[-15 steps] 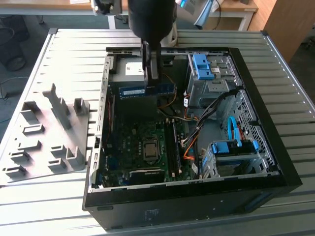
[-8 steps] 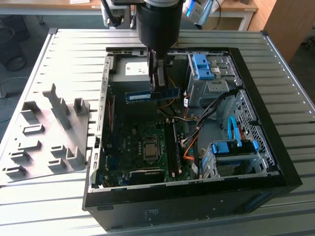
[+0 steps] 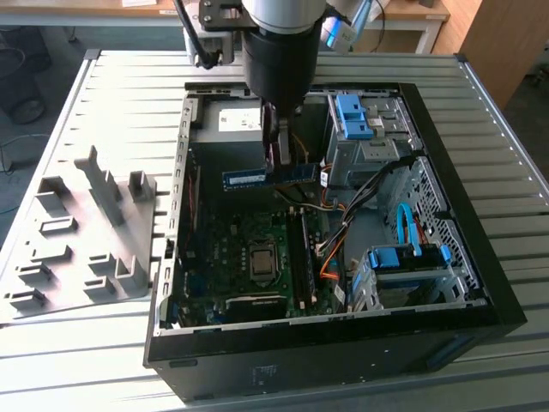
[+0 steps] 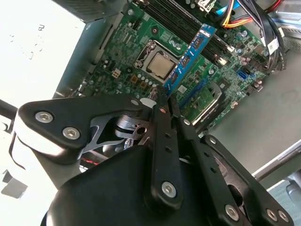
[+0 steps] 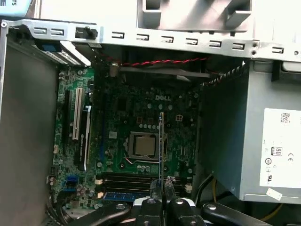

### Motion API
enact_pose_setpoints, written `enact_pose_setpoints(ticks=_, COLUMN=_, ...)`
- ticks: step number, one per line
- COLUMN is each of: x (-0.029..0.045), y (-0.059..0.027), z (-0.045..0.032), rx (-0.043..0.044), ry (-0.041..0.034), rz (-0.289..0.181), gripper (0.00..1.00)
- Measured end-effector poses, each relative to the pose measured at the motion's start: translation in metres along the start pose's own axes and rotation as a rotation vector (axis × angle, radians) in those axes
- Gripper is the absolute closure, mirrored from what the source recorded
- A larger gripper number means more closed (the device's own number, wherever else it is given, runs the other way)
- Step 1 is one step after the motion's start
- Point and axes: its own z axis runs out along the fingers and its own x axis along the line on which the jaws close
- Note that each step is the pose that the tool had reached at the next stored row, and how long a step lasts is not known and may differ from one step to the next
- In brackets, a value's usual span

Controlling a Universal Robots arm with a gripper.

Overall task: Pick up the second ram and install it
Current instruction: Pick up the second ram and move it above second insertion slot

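Observation:
The second ram (image 3: 268,176), a long narrow stick with a blue label, hangs level above the open computer case (image 3: 171,257), over the back part of the motherboard (image 3: 232,249). My gripper (image 3: 280,154) is shut on it near its middle, coming down from above. In the second wrist view the stick (image 4: 190,56) juts out from between the fingertips (image 4: 162,106) toward the memory slots (image 4: 171,21). In the first wrist view the stick (image 5: 161,141) is seen edge-on at the right edge of the processor socket (image 5: 142,145), held by my gripper (image 5: 161,184). Another stick (image 5: 120,196) sits in a slot.
A grey plastic slotted fixture block (image 3: 86,232) lies on the table at the exterior view's left. Inside the case are the power supply (image 3: 236,120), blue drive brackets (image 3: 353,116), a drive cage (image 3: 407,270) and loose cables (image 3: 330,249). The case walls ring the motherboard.

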Motion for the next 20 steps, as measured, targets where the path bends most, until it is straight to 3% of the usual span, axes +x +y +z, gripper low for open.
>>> enact_pose_setpoints(ticks=20, x=0.0020, y=-0.0124, z=0.0215, rx=0.0000, ry=0.0000, rz=0.000, gripper=0.86)
